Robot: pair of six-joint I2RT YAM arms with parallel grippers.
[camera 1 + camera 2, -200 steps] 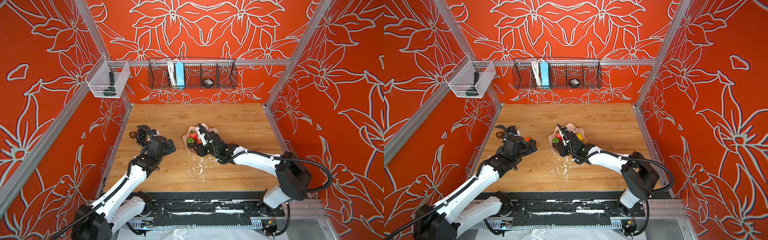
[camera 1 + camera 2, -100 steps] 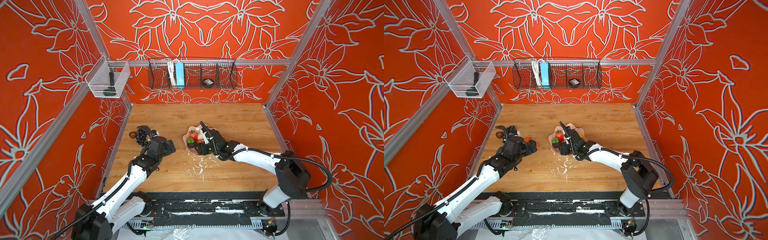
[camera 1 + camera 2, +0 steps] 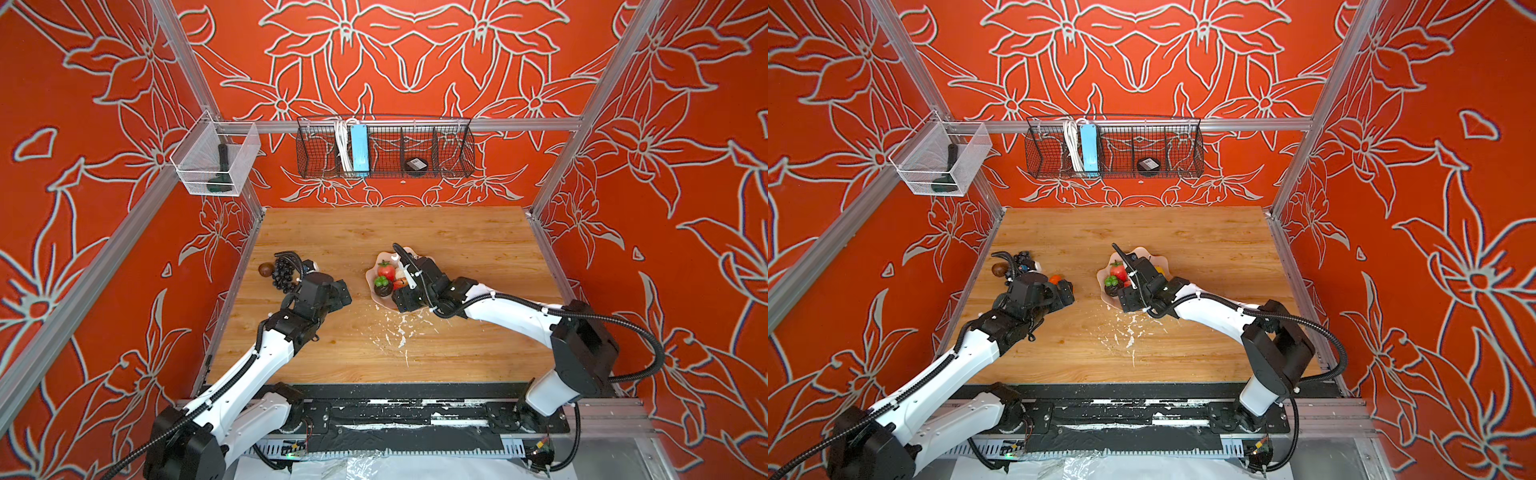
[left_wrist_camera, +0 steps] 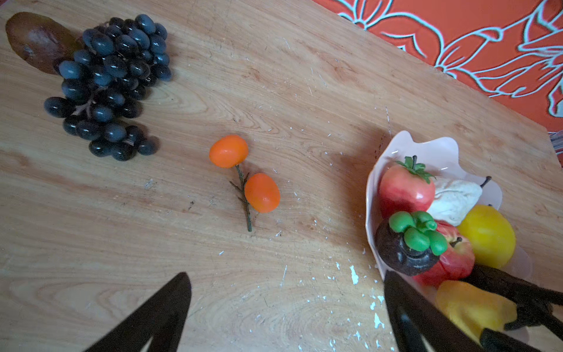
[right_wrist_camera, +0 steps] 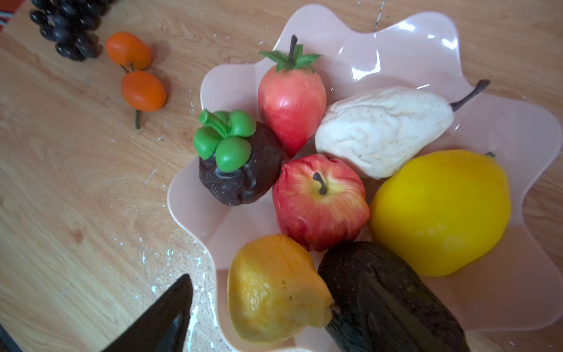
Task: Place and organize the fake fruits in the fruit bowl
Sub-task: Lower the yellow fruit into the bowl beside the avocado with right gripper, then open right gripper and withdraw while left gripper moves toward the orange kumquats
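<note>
The pale pink fruit bowl [image 5: 426, 39] [image 3: 370, 276] holds several fake fruits: a strawberry [image 5: 291, 97], a dark mangosteen with a green cap [image 5: 240, 170], an apple [image 5: 320, 201], a white pear [image 5: 380, 128], a lemon [image 5: 441, 213], an orange-yellow fruit [image 5: 274, 289] and a dark avocado [image 5: 384, 298]. My right gripper [image 5: 286, 283] is open around the orange-yellow fruit, one finger [image 5: 170, 311] apart from it, the other hidden. Black grapes [image 4: 109, 79], a brown fruit [image 4: 33, 39] and two small oranges [image 4: 228, 151] lie on the wood. My left gripper [image 4: 286, 274] hovers open near the oranges, holding nothing.
White flecks [image 3: 395, 332] litter the wood in front of the bowl. A black wire basket [image 3: 384, 149] hangs on the back wall and a clear mesh box [image 3: 216, 166] on the left rail. Red walls close both sides.
My right gripper's jaws have spread wider over the bowl's near side, and the arm has shifted slightly to the right. The left arm has stayed put.
</note>
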